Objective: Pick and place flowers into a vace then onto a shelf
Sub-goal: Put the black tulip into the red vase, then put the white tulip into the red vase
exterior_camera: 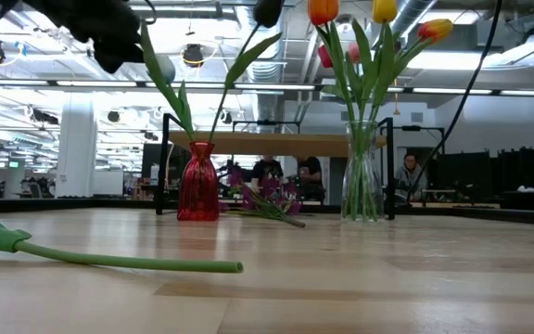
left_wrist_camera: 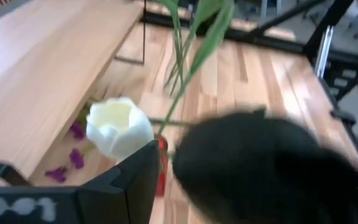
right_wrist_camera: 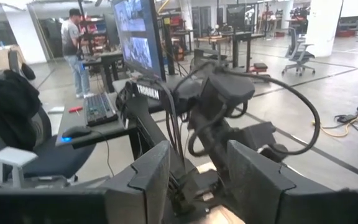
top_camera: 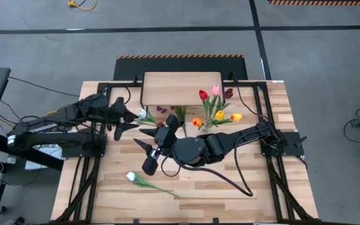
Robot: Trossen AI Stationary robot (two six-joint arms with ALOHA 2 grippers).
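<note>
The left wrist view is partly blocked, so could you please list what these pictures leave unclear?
- Small red glass vase: left wrist view, mostly behind the dark finger and a blurred black mass.
- Left gripper: high view, too small to tell whether it touches the white tulip.
- Clear glass vase: high view, hidden under its tulips.

Two vases stand at the centre of the level picture: one red vase and one glass vase. From above, six tulips cluster right of centre: one red, one pink, one maroon, one yellow and two orange. One white tulip shows left of centre, and one more white tulip lies at lower left. There is one purple sprig, one shelf and two robot arms.
</note>
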